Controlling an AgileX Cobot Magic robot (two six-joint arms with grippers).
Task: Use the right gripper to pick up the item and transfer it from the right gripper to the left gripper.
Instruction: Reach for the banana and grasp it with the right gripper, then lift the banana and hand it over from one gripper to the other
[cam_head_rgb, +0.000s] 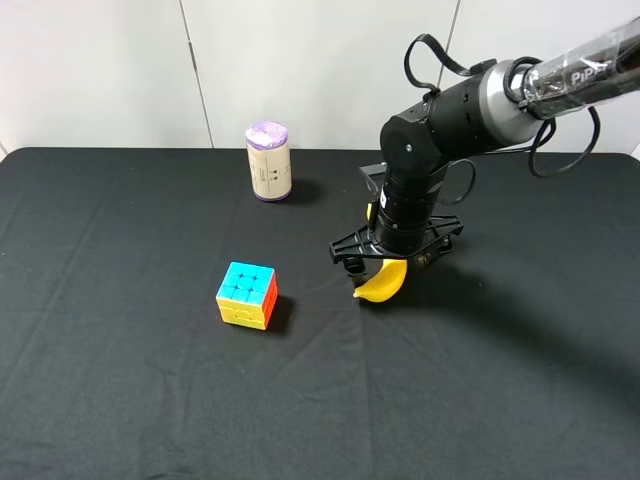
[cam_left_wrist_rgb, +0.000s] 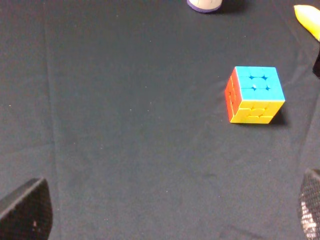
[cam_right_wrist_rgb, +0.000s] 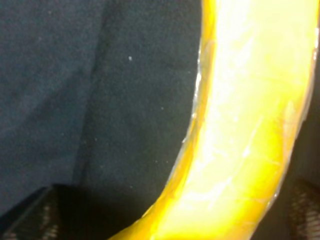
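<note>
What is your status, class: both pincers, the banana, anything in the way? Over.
Left pincer open, empty. Right pincer astride banana, grip unconfirmed. Cube and cylinder stand well apart from it.

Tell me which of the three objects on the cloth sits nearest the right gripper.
The yellow banana, directly under the right gripper; the cube and cylinder stand well apart.

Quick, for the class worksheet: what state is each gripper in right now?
Left gripper: open, holding nothing.
Right gripper: open, straddling the banana, not clamped on it.
</note>
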